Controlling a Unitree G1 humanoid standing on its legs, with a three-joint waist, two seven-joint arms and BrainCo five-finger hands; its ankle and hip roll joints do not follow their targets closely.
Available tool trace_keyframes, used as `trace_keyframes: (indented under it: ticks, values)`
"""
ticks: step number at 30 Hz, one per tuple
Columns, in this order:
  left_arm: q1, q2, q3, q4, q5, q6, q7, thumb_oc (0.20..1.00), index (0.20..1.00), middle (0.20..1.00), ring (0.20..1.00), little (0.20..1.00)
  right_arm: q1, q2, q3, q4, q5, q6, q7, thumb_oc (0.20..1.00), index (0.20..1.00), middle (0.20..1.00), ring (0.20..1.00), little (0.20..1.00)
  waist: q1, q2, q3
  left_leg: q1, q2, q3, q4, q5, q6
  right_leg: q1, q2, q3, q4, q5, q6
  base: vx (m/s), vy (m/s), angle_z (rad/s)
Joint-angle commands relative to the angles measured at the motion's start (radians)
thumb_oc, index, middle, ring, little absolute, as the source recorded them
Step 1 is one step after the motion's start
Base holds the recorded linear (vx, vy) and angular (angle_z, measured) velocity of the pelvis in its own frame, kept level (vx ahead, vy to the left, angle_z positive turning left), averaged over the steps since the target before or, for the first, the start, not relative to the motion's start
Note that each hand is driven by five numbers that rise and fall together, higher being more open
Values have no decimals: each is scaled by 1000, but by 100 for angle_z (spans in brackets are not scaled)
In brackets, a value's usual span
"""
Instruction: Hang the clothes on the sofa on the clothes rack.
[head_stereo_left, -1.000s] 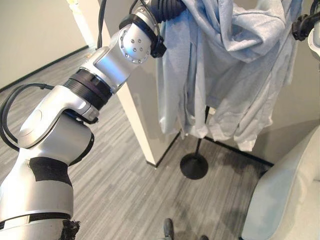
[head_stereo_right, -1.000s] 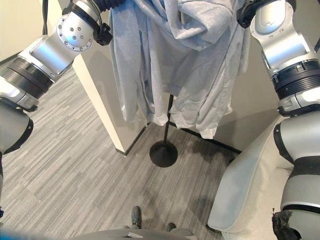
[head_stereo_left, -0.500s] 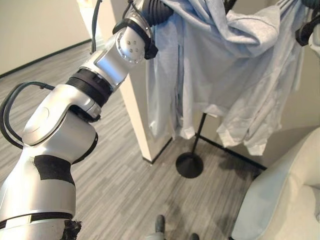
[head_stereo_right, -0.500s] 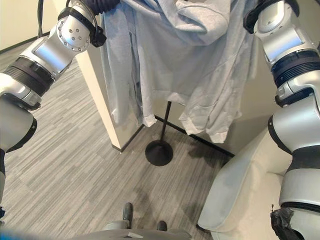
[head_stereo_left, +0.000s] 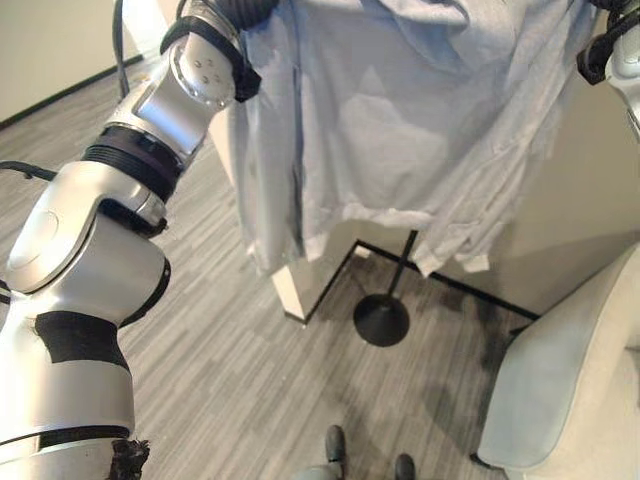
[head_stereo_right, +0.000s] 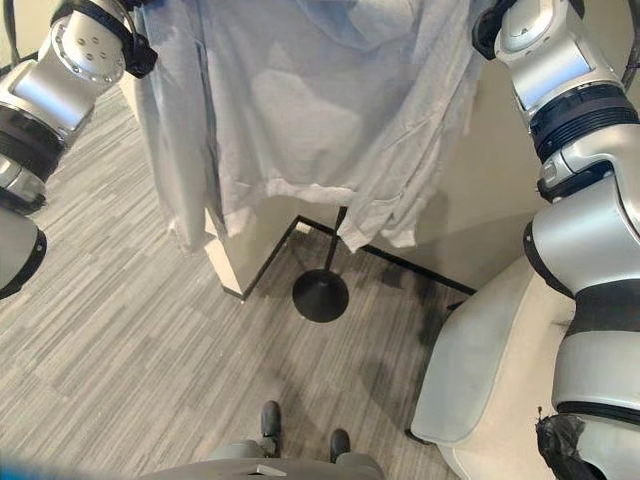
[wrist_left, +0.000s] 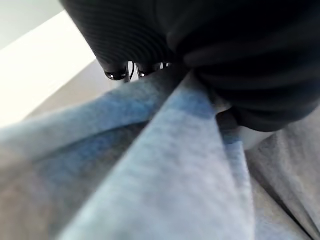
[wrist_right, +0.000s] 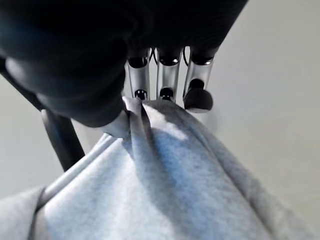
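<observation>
While both arms are raised out of the top of the head views, I read each grip from its own wrist camera. Left hand (wrist_left: 210, 65): cloth is bunched and wedged between its dark cover and thumb, so I take it as pinched on the garment (head_stereo_left: 400, 140). Right hand (wrist_right: 165, 75): its fingers (wrist_right: 167, 80) come down onto a fold gathered against the thumb, also clamped on the cloth.

The garment, a light blue-grey sweatshirt, hangs spread between the two hands like a curtain, its long axis vertical, hem well clear of the floor (head_stereo_right: 120, 330). A sleeve trails down on my left side.

Key relation: the clothes rack sits directly behind the garment. I see its thin black pole (head_stereo_right: 336, 240) emerging below the hem and its round black base (head_stereo_right: 320, 296) on the floor. In the right wrist view a dark bar (wrist_right: 60, 135) stands just beside the held fold; I take it to be the rack's upright or an arm. So the right hand looks nearer the rack top; the left holds its edge out wider.

My judgement: the cloth must go forward and over the rack head, which is hidden above frame. The sofa (head_stereo_left: 560, 380) is at lower right, away from the cloth.
</observation>
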Motion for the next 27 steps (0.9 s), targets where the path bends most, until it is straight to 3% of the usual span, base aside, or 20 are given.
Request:
trace_keyframes:
  ticks: [1,5,6,7,9,11,18,27]
  values:
    - [-172,17,-22,83,-10,-17,24,200,200,200,200,200,-171,-89,13,62,23,-14,-18,200,200,200,200,200,35,11,20,45,9,-93,45,-90,-90,-23,-80,-24,172,10,92,107,13,-12]
    - [-193,4,-33,90,-5,-28,35,200,200,200,200,200,-197,-101,37,75,30,-15,-20,200,200,200,200,200,0,36,62,97,23,-128,9,-100,-105,-135,-86,10,-2,69,99,145,-119,10]
    - [-182,26,-21,85,8,-28,38,200,200,200,200,200,-181,-126,34,77,20,-9,-24,200,200,200,200,200,-13,28,72,121,19,-136,7,-111,-113,-160,-82,36,-70,106,115,161,-122,37]
    - [-177,23,-25,67,19,-33,41,200,200,200,200,200,-178,-152,48,76,3,-9,-25,200,200,200,200,200,-17,18,64,124,8,-150,13,-124,-116,-132,-79,54,-119,98,123,182,-179,53]
    - [-159,-5,-6,62,12,-36,45,200,200,200,200,200,-178,-138,38,77,8,-8,-21,200,200,200,200,200,-20,-1,61,142,11,-167,10,-135,-127,-112,-66,89,-120,116,125,162,-221,76]
    - [-157,-25,-10,76,1,-36,32,200,200,200,200,200,-184,-139,60,96,5,0,-6,200,200,200,200,200,-23,-5,34,164,31,-181,-6,-136,-140,-82,-60,80,-143,129,120,233,-238,86]
    - [-120,-56,1,93,-3,-30,24,200,200,200,200,200,-177,-128,92,110,-16,-4,20,200,200,200,200,200,-40,10,-22,184,94,-207,-56,-110,-183,-21,-30,5,-156,92,97,119,-150,31]
    - [-74,-100,20,117,-7,-21,14,200,200,200,200,200,-86,-60,60,124,-69,0,37,200,200,200,200,200,-50,31,-2,151,110,-201,-57,-87,-199,-15,-18,-28,-156,67,76,33,-61,10]
